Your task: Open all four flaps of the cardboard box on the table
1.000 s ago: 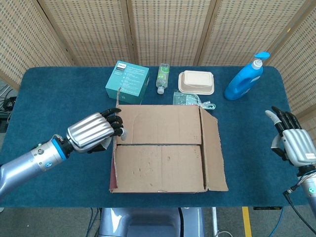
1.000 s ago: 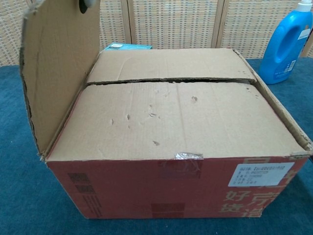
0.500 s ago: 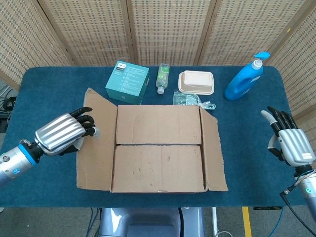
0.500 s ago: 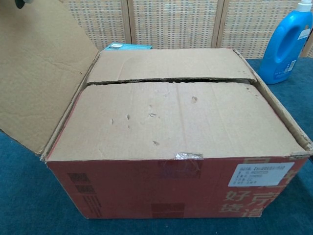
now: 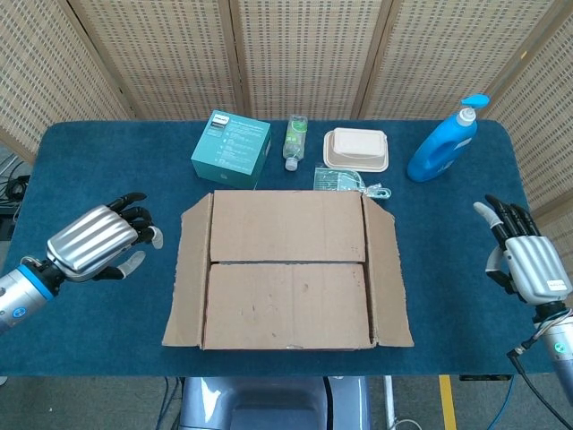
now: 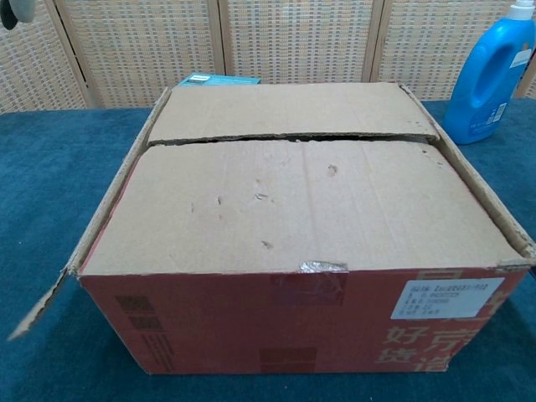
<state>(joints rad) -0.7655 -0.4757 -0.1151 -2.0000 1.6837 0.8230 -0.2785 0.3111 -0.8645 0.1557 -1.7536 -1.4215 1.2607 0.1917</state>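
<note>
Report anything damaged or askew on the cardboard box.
The cardboard box shows wear: small dents and punctures pock the near top flap, torn tape remains at its front edge, and the folded-out left flap has a ragged edge. Nothing is spilled.

Head view looks steeply down; chest view — low, close — shares the box (image 5: 291, 269).

The worktop (image 5: 89, 161) is covered in dark blue cloth. A cardboard box (image 5: 291, 269) sits at the middle of its near edge. Along the far edge lie a teal carton (image 5: 231, 149), a small bottle (image 5: 295, 141), a beige lidded container (image 5: 356, 149) and, toward the far right corner, a blue detergent bottle (image 5: 441, 148).
</note>
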